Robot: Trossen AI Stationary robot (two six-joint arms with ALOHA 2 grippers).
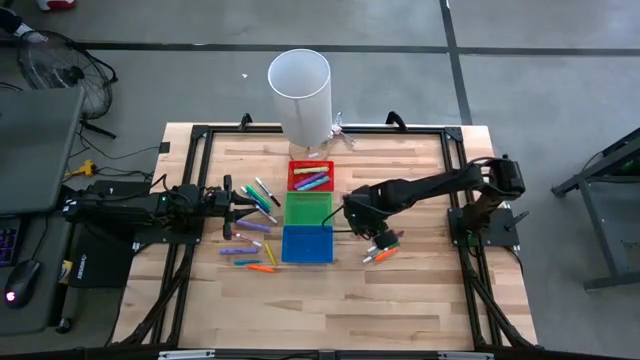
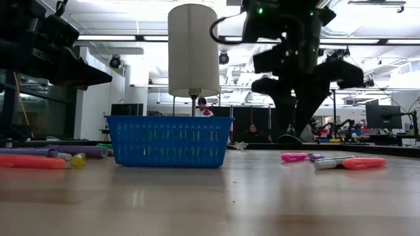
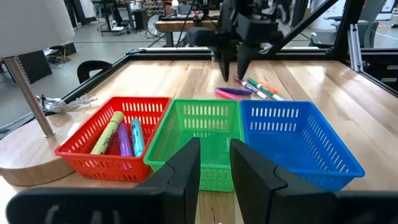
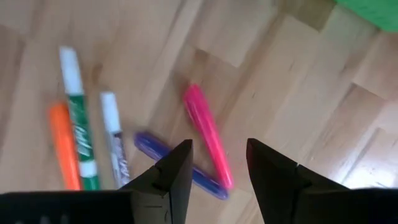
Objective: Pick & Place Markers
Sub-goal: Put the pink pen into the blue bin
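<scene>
Right of centre, above tabletop (image 1: pixel 400 290):
Right pincer (image 4: pixel 217 163): open, empty, over pink marker (image 4: pixel 207 134)
Left pincer (image 3: pixel 214 163): partly open, empty, facing green bin (image 3: pixel 198 134)

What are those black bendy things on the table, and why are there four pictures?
They are two robot arms that sort markers into bins. One picture looks down from above, one looks across the tabletop, and two come from cameras on the arms' wrists. The right gripper hangs open above a pink marker, holding nothing. The left gripper waits, empty, facing the red bin, green bin and blue bin. Only the red one holds markers. More markers lie loose on the wooden table, beside a white lamp.
</scene>
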